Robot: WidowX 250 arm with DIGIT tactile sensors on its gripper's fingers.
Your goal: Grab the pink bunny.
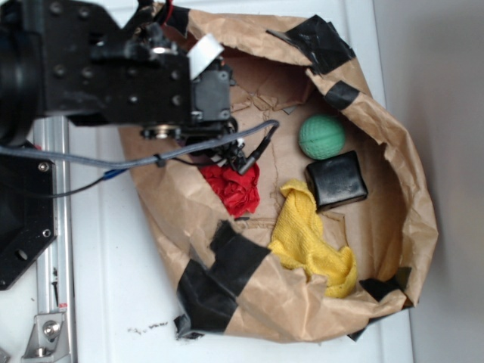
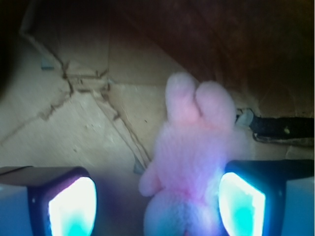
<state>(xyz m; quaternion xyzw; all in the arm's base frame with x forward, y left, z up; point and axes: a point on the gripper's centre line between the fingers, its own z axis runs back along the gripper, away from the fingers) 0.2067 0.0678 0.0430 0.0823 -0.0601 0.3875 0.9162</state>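
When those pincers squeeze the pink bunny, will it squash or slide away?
It will probably squash: the bunny looks like fluffy plush, so the fingers should sink in. It likely weighs little for its size. Its fuzzy surface should grip rather than slip, though it sits off-centre, close to one finger, so it may get nudged sideways first.

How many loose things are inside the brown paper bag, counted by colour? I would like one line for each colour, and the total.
Pink: 1, the pink bunny, seen only in the wrist view
Red: 1, the red cloth
Yellow: 1, the yellow cloth
Green: 1, the green ball
Black: 1, the black block
Total: 5
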